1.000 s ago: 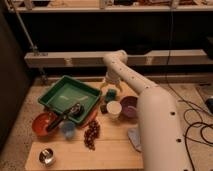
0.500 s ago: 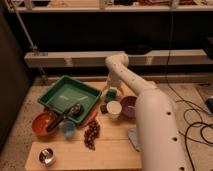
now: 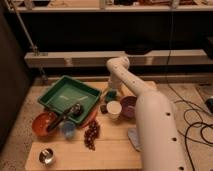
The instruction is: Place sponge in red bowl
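The sponge [image 3: 111, 95] is a small teal-green block on the wooden table [image 3: 110, 150], just behind the white cup [image 3: 114, 109]. My white arm bends over at the back of the table and comes down, so the gripper [image 3: 110, 90] is right at the top of the sponge; I cannot tell whether it touches it. The red bowl [image 3: 42, 125] stands at the table's left front, far from the gripper, with a dark utensil [image 3: 65, 118] leaning across its rim.
A green tray [image 3: 69, 95] lies left of the sponge, with a red plate's edge [image 3: 91, 118] showing under it. A purple bowl [image 3: 129, 106], a blue cup [image 3: 67, 129], dark red grapes [image 3: 91, 134], a metal cup [image 3: 47, 156] and a grey-blue pad [image 3: 134, 138] also stand on the table.
The arm's bend has sunk a little and the gripper has come down slightly over the sponge. The objects on the table have not moved.
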You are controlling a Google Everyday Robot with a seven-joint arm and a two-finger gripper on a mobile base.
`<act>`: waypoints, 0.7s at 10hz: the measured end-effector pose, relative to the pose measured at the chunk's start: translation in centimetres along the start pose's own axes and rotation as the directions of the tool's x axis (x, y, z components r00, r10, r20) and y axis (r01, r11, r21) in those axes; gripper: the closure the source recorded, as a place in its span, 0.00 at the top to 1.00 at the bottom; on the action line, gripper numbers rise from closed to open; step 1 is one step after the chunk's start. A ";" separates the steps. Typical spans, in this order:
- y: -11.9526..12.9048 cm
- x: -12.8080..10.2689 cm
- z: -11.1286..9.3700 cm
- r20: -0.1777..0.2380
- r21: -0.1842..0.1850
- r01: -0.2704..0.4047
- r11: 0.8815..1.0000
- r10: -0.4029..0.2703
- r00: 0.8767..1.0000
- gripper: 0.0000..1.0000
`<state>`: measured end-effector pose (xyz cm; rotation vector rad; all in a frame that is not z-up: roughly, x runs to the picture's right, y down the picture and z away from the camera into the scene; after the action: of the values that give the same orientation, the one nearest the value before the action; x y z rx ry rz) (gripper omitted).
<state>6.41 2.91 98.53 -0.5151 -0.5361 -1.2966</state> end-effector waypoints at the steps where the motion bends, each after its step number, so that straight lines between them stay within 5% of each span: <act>1: -0.1 -0.1 0.4 0.002 -0.002 -0.002 1.000 0.002 1.000 0.70; 7: 0.4 0.0 1.1 0.009 0.033 -0.005 0.999 0.005 1.000 0.07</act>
<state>6.68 3.69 99.31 -0.4954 -0.5626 -1.2794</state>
